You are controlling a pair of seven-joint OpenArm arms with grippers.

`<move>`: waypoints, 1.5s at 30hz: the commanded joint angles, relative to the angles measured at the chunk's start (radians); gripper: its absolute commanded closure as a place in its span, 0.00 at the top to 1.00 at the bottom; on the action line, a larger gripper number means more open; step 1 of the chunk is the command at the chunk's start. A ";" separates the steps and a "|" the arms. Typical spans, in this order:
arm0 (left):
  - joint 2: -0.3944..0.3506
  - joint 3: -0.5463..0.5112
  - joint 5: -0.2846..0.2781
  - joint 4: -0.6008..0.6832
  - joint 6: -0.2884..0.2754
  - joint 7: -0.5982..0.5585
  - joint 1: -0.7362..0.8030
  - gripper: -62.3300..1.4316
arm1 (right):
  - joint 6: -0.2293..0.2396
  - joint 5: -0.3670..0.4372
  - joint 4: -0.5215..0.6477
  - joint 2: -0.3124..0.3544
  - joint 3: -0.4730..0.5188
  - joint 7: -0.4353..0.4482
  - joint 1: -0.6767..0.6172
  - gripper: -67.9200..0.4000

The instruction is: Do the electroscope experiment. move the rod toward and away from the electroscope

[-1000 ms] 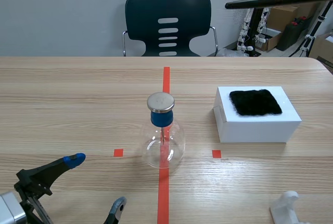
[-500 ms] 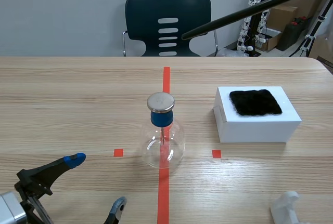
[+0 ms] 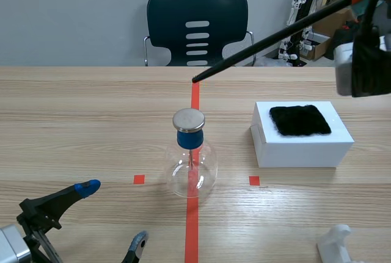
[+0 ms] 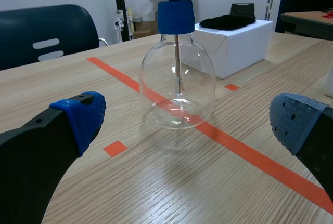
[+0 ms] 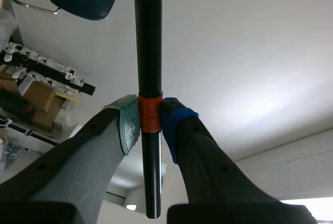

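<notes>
R gripper point(image 5: 151, 116) is up high at the far right of the scene, fingers clamped on the rod point(image 3: 269, 36). Grey-green pad point(image 5: 129, 122) sits one side and blue pad point(image 5: 174, 126) the other, pinching on an orange band point(image 5: 150, 110) that wraps the rod. Rod is long, thin and black, and slants down from the gripper toward the left. Its tip hangs in the air over the red tape line point(image 3: 195, 95), up above and on the far side of the electroscope point(image 3: 192, 162), w/ a clear gap and no contact. Electroscope is a clear round flask standing upright at table point(image 3: 73, 110) centre on the tape line. It has a blue stopper point(image 3: 189, 139), a flat metal disc point(image 3: 188, 119) on top and a thin stem hanging inside the glass. L gripper point(image 3: 114, 213) is low at the near left corner, fingers spread wide w/ nothing between them. In the wrist view the flask stands ahead of it, well apart from the blue pads. To the right of the electroscope, not touching it, sits a white box point(image 3: 302, 146) w/ a black cloth point(image 3: 300, 120) lying flat on its lid. A white part point(image 3: 336, 246) pokes in at the near right edge; can't tell what it is. Small red squares mark the table either side of the flask. A dark chair point(image 3: 197, 25) stands at the far side, behind the table.
</notes>
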 commanded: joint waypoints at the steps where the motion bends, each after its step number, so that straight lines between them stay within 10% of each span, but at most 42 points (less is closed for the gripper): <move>1: 0.000 -0.003 -0.003 0.014 -0.002 -0.014 0.003 1.00 | -0.014 -0.015 -0.013 0.002 -0.007 -0.011 0.028 0.03; 32: 0.000 -0.003 -0.003 0.014 -0.002 -0.014 0.003 1.00 | -0.014 -0.066 -0.071 -0.073 -0.085 0.022 0.077 0.03; 45: 0.000 -0.003 -0.003 0.014 -0.002 -0.014 0.003 1.00 | -0.029 0.172 -0.071 -0.044 0.108 0.025 0.046 0.03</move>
